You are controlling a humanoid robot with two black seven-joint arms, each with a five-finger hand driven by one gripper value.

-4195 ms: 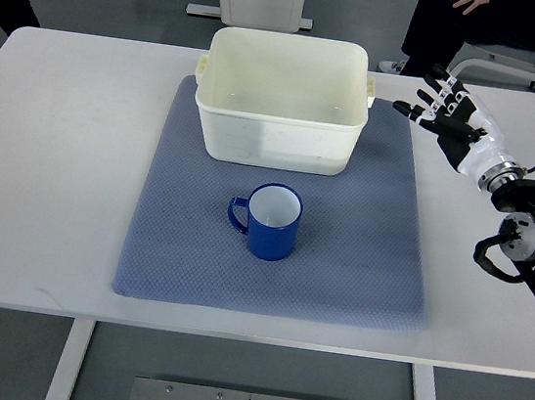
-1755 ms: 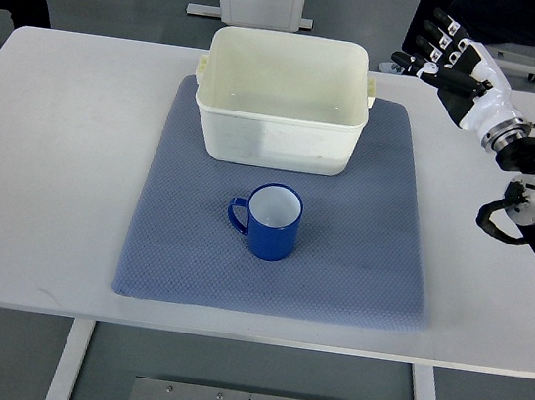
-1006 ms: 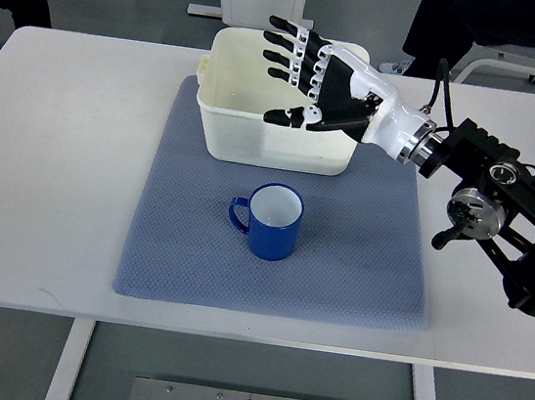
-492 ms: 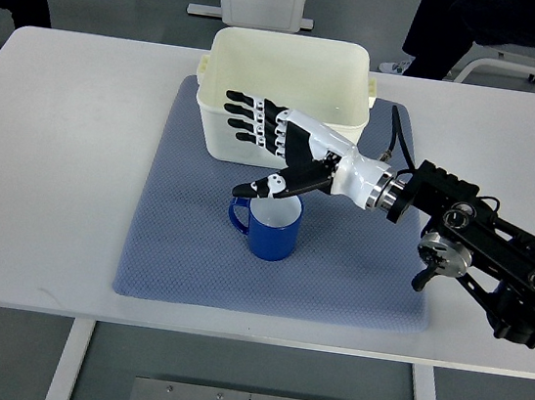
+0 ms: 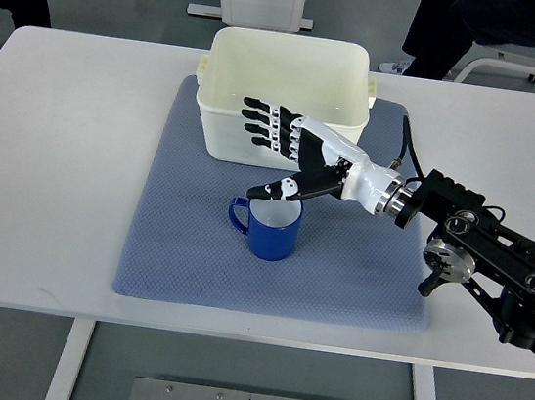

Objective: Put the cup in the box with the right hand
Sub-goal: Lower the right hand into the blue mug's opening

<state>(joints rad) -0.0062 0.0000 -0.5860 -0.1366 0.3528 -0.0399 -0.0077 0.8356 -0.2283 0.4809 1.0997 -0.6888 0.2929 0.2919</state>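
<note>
Just above the blue cup (image 5: pixel 272 228), the right hand (image 5: pixel 298 155) hovers, fingers (image 5: pixel 257 126) spread.

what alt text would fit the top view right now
The robot's right hand, fingers spread and holding nothing, hovers just above a blue cup on a blue-grey mat. An empty cream box sits behind the cup on the white table.

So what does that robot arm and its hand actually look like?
The right hand has a white shell with black, jointed fingers marked with small white patches. A silver ring forms the wrist, and behind it the arm is black, blocky metal with round joints. A black cable loops up near the wrist. The left arm isn't in view.
</note>
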